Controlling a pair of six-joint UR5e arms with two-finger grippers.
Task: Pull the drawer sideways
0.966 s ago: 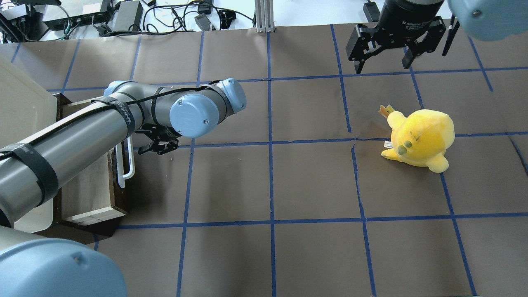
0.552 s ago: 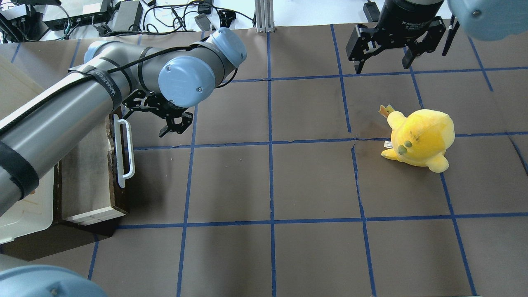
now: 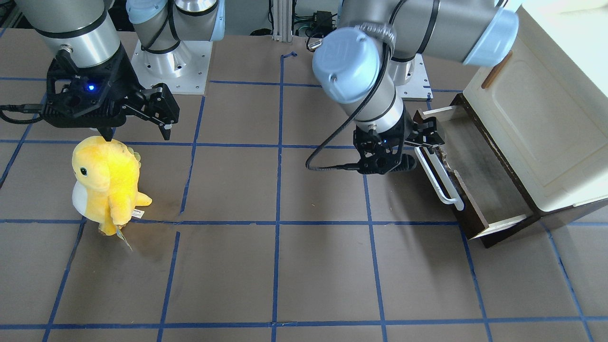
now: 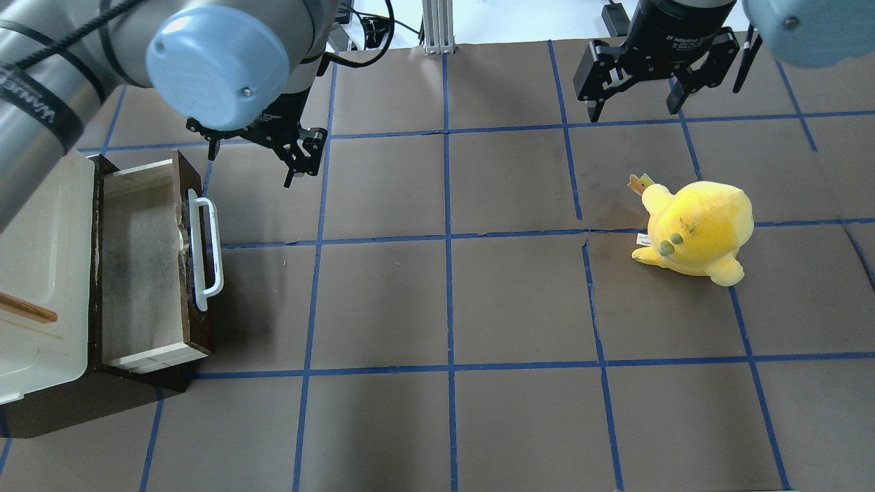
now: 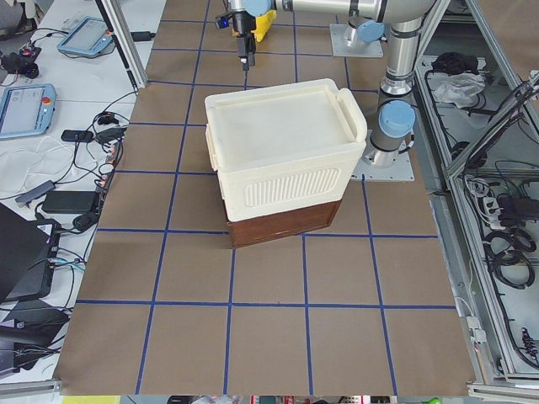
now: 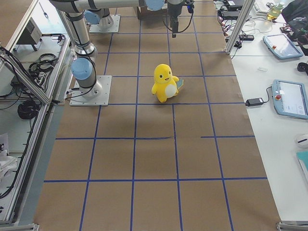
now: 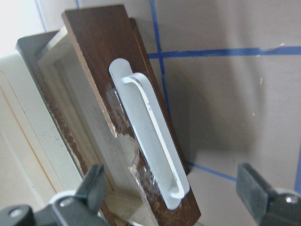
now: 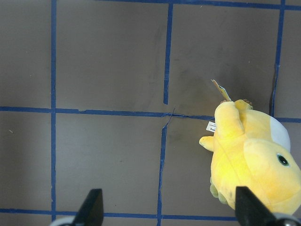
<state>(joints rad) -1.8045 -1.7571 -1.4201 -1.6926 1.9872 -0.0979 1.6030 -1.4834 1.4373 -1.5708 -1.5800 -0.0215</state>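
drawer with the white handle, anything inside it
The drawer stands pulled out, and the part that shows holds nothing: only its bare pale floor and cream sides. Its rear end runs under the cream cabinet, so that stretch cannot be seen.

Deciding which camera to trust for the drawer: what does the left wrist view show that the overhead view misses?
Only the left wrist view: a close look at the dark front face of the drawer and the white plate behind its handle. Only the overhead view: the yellow plush toy and the open right tool. Both: the drawer pulled out, handle ungripped, the left tool open.
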